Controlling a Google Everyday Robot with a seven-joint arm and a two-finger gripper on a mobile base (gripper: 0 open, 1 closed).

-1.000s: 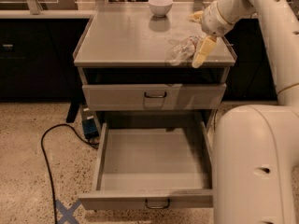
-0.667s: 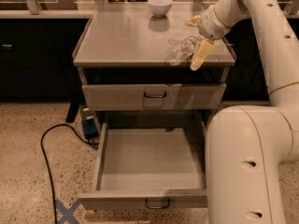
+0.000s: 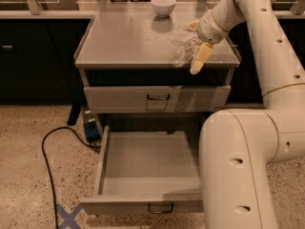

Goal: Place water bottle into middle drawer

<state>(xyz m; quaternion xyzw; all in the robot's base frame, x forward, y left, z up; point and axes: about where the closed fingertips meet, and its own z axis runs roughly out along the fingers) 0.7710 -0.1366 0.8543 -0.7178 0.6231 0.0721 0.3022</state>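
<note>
Grey bench point(image 3: 124, 37): water bottle point(image 3: 182, 52) lies at its near right edge, hand point(image 3: 196, 42) at it; it is open, not gripping. Below, middle drawer point(image 3: 147, 161) pulled open, seemingly without bottle. Lift and placing remain.

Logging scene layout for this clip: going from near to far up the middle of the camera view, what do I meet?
Open drawer → closed drawer front → water bottle, with the claw at it on the cabinet top's front right → white bowl.
</note>
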